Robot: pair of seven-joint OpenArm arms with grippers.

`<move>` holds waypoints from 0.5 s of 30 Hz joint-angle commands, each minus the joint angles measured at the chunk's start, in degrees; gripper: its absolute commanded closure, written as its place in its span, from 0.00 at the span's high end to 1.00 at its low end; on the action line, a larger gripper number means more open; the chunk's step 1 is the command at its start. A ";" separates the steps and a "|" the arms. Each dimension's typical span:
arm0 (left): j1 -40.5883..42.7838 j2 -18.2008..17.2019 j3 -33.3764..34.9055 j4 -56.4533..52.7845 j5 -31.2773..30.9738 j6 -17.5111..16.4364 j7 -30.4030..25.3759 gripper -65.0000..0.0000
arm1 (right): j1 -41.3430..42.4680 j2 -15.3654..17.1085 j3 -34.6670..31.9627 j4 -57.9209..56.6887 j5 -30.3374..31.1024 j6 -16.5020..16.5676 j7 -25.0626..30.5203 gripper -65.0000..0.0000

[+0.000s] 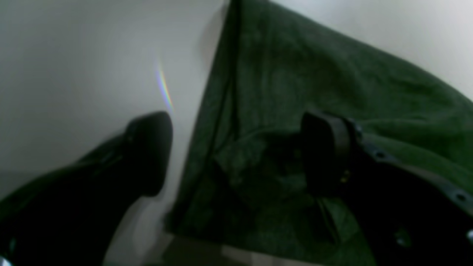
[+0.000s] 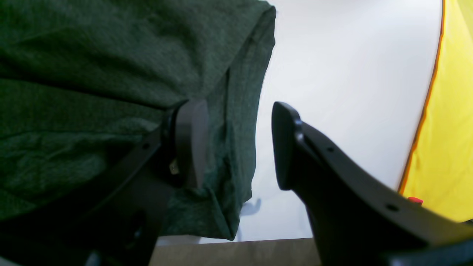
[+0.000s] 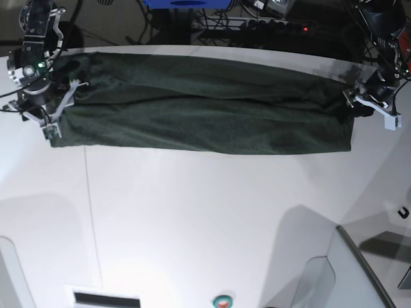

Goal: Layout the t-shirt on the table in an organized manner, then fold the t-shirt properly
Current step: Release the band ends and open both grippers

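The t-shirt (image 3: 205, 106) lies stretched in a long band across the desk (image 3: 205, 212). At each of its ends, a gripper's jaws stand open: left gripper (image 1: 236, 151), right gripper (image 2: 236, 146).

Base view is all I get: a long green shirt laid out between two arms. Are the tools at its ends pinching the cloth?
Observer: Not the left tool, on your screen's right. Its wrist view shows it wide open, with the edge of the t-shirt running between its fingers.
Operator: And the other one?
Observer: The right tool is open too. One finger is over cloth, the other over bare table.
Operator: Anything past that table I can't see?
Observer: The right wrist view shows a yellow surface with an orange edge beyond it.
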 commanded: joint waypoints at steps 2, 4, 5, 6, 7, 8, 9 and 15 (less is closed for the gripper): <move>-0.85 -0.02 0.24 -0.81 3.13 0.49 1.48 0.79 | 0.21 0.31 0.11 1.08 -0.02 -0.26 0.94 0.42; -1.38 1.12 0.32 -1.60 5.06 0.49 1.04 0.79 | 0.21 0.39 0.11 1.08 -0.02 -0.26 0.94 0.42; -1.46 1.47 0.32 -2.48 5.94 0.49 -0.19 0.77 | 0.21 0.39 0.11 1.08 -0.02 -0.26 0.94 0.42; -1.46 1.56 0.32 -3.54 6.91 0.49 -1.51 0.72 | 0.21 0.39 0.11 1.08 -0.02 -0.26 0.94 0.42; -1.55 1.65 0.32 -4.94 7.52 0.49 -2.74 0.63 | 0.21 0.39 0.11 1.08 -0.02 -0.26 0.94 0.42; -1.99 2.00 0.41 -6.09 7.88 0.49 -3.62 0.54 | 0.21 0.39 0.11 1.08 -0.02 -0.26 0.94 0.42; -2.61 2.27 0.41 -7.32 8.49 0.49 -4.32 0.41 | 0.21 0.39 0.11 1.08 -0.02 -0.26 0.94 0.42; -3.49 2.35 0.32 -8.72 9.46 0.49 -5.81 0.00 | 0.21 0.39 0.11 1.08 -0.02 -0.26 0.94 0.42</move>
